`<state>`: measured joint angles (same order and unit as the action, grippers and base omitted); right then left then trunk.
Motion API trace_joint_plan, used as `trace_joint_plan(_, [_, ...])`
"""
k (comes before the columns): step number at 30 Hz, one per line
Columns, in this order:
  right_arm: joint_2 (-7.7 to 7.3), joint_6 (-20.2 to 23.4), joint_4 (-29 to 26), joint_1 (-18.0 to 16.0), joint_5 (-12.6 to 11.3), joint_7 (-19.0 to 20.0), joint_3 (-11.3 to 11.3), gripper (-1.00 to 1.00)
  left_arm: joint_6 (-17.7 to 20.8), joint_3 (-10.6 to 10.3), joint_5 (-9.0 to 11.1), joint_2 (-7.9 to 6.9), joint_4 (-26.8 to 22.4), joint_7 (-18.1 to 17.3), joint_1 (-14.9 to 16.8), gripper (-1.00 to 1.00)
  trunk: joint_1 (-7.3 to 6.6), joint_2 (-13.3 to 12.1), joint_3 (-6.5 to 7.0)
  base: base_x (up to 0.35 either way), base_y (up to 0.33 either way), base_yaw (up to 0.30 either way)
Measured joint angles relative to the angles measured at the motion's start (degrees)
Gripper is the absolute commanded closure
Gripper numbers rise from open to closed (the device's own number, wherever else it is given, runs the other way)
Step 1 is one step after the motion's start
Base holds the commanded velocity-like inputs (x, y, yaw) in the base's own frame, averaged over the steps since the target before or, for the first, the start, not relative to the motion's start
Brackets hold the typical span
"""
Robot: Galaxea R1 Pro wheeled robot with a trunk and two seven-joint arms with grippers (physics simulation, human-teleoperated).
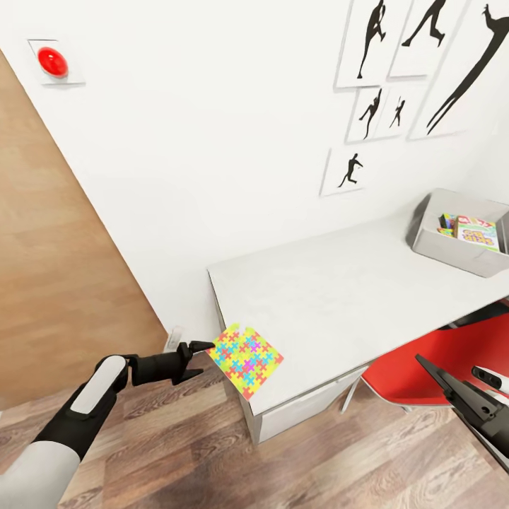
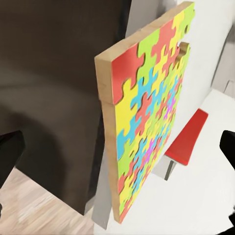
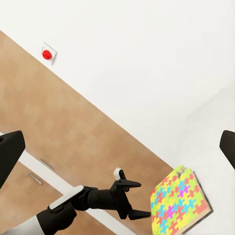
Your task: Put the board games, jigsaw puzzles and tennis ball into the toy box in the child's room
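Note:
One jigsaw puzzle (image 1: 245,359), a flat square of yellow, green, pink and blue pieces, lies on the front left corner of the table (image 1: 332,297) and overhangs its edge. My left gripper (image 1: 203,360) is open just left of it, fingers spread at the puzzle's edge without closing on it. In the left wrist view the puzzle (image 2: 147,122) stands close ahead between the spread fingertips (image 2: 10,156). The right wrist view shows the puzzle (image 3: 178,200) and the left gripper (image 3: 145,199). The grey toy box (image 1: 452,249) sits at the table's far right with printed board games (image 1: 479,233) inside. My right gripper (image 1: 447,364) hangs open low on the right.
A red chair (image 1: 431,367) is tucked under the table near my right arm. White drawers (image 1: 304,410) sit below the tabletop. A wood-panelled door (image 1: 56,268) and a red wall button (image 1: 53,62) are to the left. Black silhouette pictures (image 1: 396,42) hang above.

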<state>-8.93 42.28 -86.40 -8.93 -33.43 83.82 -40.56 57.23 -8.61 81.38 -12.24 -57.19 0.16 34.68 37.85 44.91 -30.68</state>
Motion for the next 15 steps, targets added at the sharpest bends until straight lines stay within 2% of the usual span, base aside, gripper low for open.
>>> trace_joint_plan(7, [0.05,-0.07,-0.13,0.00,0.01,-0.01,-0.01,-1.00,0.09,-0.22,0.06,0.43,0.07,-0.13,0.00,-1.00,1.54,2.81,-1.26,0.000,0.000,0.000])
trace_joint_plan(12, [0.05,-0.07,-0.16,0.00,0.03,-0.01,0.05,-1.00,0.09,-2.29,-0.06,0.50,-0.01,-0.02,0.00,-1.00,1.54,2.83,-1.27,0.000,0.000,0.000])
trace_joint_plan(15, [0.09,-0.07,-0.12,0.00,0.03,-0.01,0.11,-1.00,0.06,-2.83,-0.08,0.51,-0.11,-0.01,0.00,-1.00,1.54,2.83,-1.26,0.000,0.000,0.000])
